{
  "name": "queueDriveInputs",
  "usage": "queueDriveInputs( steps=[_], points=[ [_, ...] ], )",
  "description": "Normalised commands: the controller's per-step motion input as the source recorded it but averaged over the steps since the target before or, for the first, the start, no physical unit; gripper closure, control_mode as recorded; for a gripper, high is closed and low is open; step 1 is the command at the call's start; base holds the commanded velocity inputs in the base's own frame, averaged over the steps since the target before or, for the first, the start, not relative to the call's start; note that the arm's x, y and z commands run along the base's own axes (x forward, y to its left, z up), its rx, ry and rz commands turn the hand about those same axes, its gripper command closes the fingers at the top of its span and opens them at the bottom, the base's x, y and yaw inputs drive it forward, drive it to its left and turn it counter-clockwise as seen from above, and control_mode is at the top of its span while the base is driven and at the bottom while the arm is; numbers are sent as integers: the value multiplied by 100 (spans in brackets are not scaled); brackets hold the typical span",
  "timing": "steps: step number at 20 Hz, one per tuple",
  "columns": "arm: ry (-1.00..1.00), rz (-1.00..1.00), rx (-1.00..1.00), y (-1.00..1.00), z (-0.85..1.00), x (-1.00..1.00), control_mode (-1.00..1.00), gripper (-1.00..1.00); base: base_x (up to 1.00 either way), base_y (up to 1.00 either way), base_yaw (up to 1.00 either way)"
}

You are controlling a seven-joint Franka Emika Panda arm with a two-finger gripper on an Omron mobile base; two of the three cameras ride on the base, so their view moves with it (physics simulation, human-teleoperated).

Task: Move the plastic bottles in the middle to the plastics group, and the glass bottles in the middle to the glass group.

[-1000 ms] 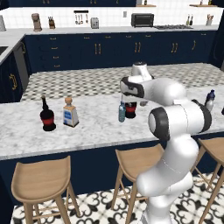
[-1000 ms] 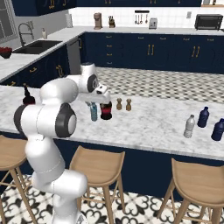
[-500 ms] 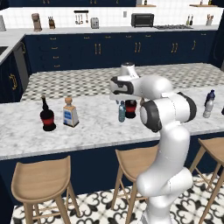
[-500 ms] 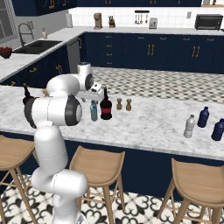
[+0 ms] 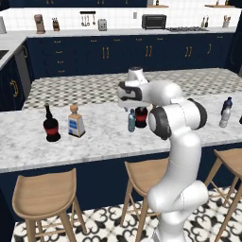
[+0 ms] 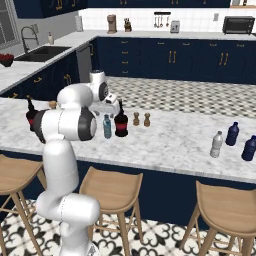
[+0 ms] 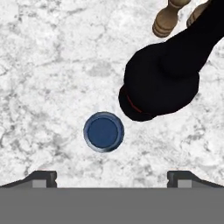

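Note:
A translucent teal-blue plastic bottle [image 5: 132, 121] [image 6: 107, 127] stands mid-counter, touching or nearly touching a black round-bodied glass bottle [image 5: 141, 117] [image 6: 120, 124] with a red band. My gripper [image 5: 131, 102] [image 6: 107, 111] [image 7: 112, 178] hangs open straight above the teal bottle, whose blue cap [image 7: 103, 131] lies centred just ahead of the fingertips [image 7: 43, 177]. The black bottle [image 7: 162, 85] leans into the hand view's upper right. At the counter's right end a pale whitish bottle [image 5: 225, 116] [image 6: 216, 144] stands by a navy bottle [image 5: 229, 104] [image 6: 231, 134]. At the left stand a twin black bottle [image 5: 51, 125] [image 6: 31, 113] and a clear square bottle [image 5: 75, 124].
Two small brown shakers [image 6: 141, 119] [image 7: 168, 17] stand just behind the black bottle. A second navy bottle [image 6: 248, 148] sits at the far right. Wooden stools [image 5: 45, 194] [image 6: 114, 192] line the counter's front edge. Bare marble [image 5: 101, 134] lies between the groups.
The hand has swung a little to the left, from over the black bottle to over the teal bottle. The jaws have stayed open and the bottles have not moved.

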Motion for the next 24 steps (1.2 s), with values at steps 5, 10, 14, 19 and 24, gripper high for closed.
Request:
queueDriveInputs(
  steps=[5, 10, 14, 19, 24],
  points=[
    [-7, 0, 0, -2, -36, 9, -100, -100, 0, 0, 0],
    [-3, 0, 2, 1, -23, 19, -100, -100, 0, 0, 0],
    [0, 0, 3, 0, -14, 3, -100, -100, 0, 0, 0],
    [-1, 0, 0, 0, -17, 10, -100, -100, 0, 0, 0],
    [-2, 0, 0, 0, -6, 25, -100, -100, 0, 0, 0]
  ],
)
